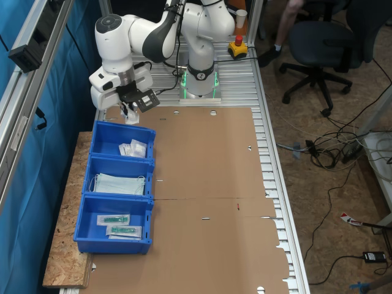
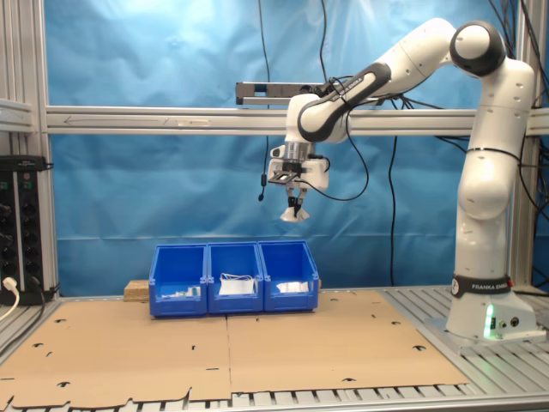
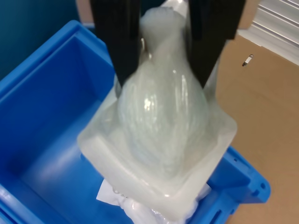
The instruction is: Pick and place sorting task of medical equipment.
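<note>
White packet [image 3: 161, 135] hangs pinched in the claw [image 3: 163, 51], its fingers closed on it, high above the end blue bin [image 3: 42, 140].

I can read little text with certainty here. In the second exterior view a dark band [image 2: 482, 287] around the foot of the arm [image 2: 489, 184] carries small white letters, which read FRANKA EMIKA. The white packet [image 3: 163, 135] pinched in the gripper [image 3: 163, 79] shows no legible print. The small white packets [image 1: 133, 149] in the blue bin [image 1: 122, 125] have marks too fine to read.
</note>
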`<state>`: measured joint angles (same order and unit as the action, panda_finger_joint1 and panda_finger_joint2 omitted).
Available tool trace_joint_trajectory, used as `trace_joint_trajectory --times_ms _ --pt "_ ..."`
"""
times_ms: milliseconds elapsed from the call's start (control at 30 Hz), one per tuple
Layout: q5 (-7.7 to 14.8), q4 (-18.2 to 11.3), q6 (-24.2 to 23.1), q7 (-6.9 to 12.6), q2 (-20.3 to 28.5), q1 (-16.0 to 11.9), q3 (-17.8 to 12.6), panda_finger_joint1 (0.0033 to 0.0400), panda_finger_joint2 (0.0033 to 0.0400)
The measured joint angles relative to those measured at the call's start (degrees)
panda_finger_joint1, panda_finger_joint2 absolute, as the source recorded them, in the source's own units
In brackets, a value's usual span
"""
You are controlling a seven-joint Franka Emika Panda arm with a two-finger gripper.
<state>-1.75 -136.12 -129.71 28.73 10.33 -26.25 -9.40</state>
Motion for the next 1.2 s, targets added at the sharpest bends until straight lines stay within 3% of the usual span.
trace_joint_trajectory --times_ms 700,1200 --pt "0.0 1.0 -0.4 0.00 -2.1 0.0 -3.3 0.0071 0.0071" --pt "0.0 1.0 -0.4 0.00 -2.1 0.0 -3.9 0.0071 0.0071"
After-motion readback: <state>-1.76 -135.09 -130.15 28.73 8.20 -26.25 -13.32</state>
